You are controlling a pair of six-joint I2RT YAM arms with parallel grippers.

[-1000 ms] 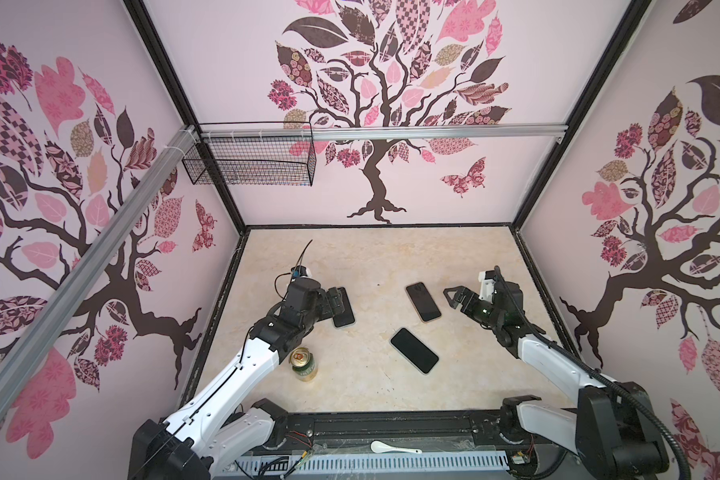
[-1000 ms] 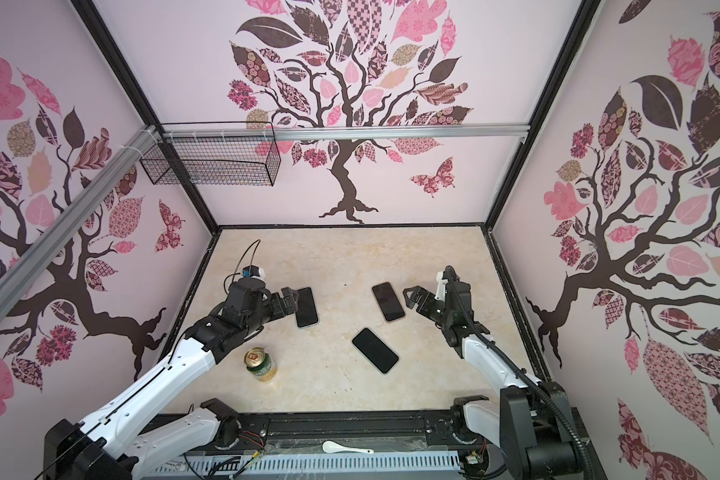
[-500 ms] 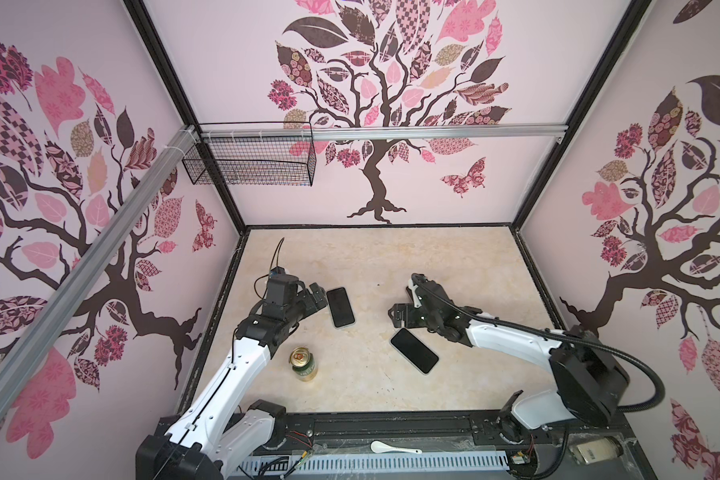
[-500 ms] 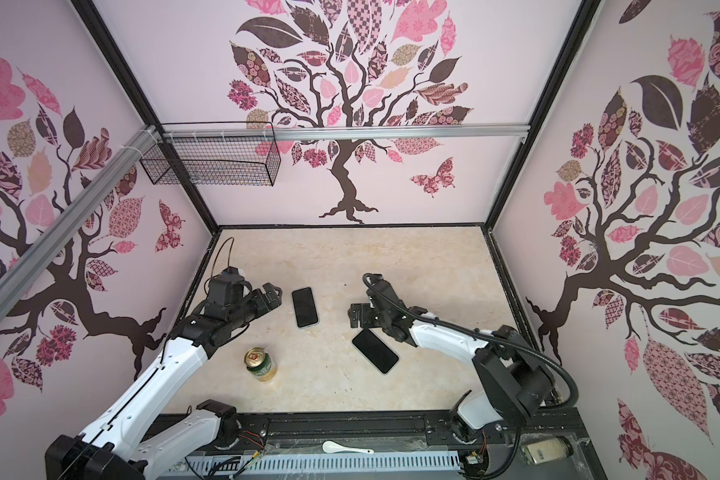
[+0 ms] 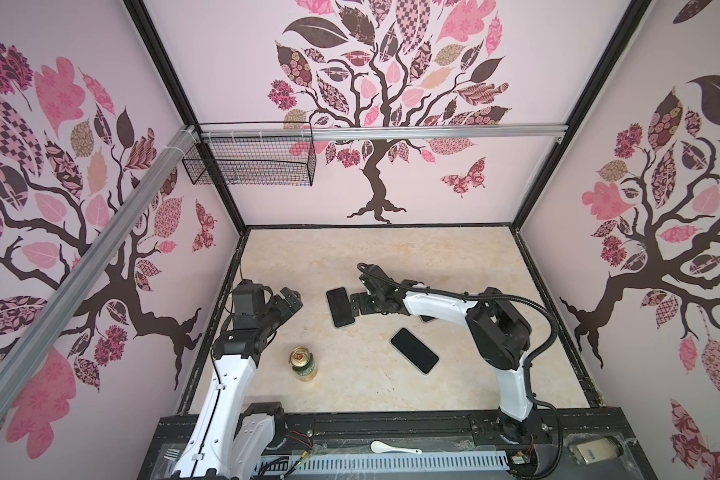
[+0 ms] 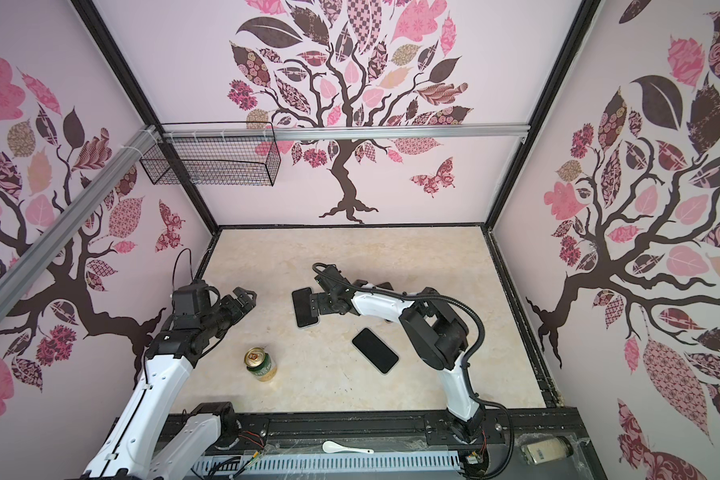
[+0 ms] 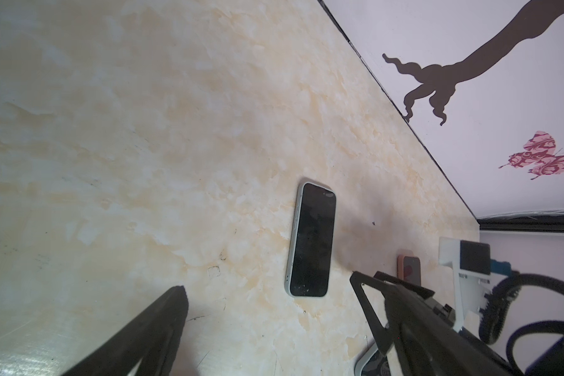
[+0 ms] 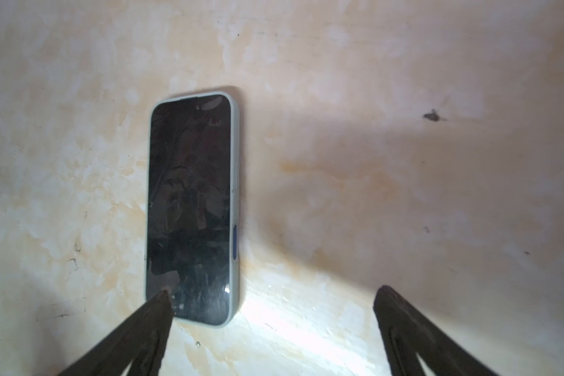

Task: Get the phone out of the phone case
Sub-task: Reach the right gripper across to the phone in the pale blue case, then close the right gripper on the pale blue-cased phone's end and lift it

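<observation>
The left gripper [image 5: 292, 296] is shown at the left of both top views, raised over the marbled table [image 5: 454, 257]. Its fingers [image 7: 173, 312] are spread wide and nothing is held between them. Nearer the front edge a green can [image 5: 303, 365] is seen standing upright, apart from every other object.

At the centre the phone [image 5: 340, 307] is found lying flat, screen up, seated in the pale green phone case [image 8: 235, 182], whose rim is visible around the dark glass. In the left wrist view the same phone [image 7: 310, 241] is seen beyond the open fingertips, not touched by them.

Just right of the phone the right gripper [image 5: 355, 303] is placed low, reached across the middle, with its jaws fully parted and empty. In the right wrist view one fingertip [image 8: 162, 301] is overlapped with a near corner of the phone; whether contact is made cannot be told. The other finger is set over bare table, well to the side.

Further right a second phone [image 5: 414, 350] is laid diagonally, screen up. A pink-edged device [image 7: 409, 267] is largely hidden beneath the right arm.
</observation>
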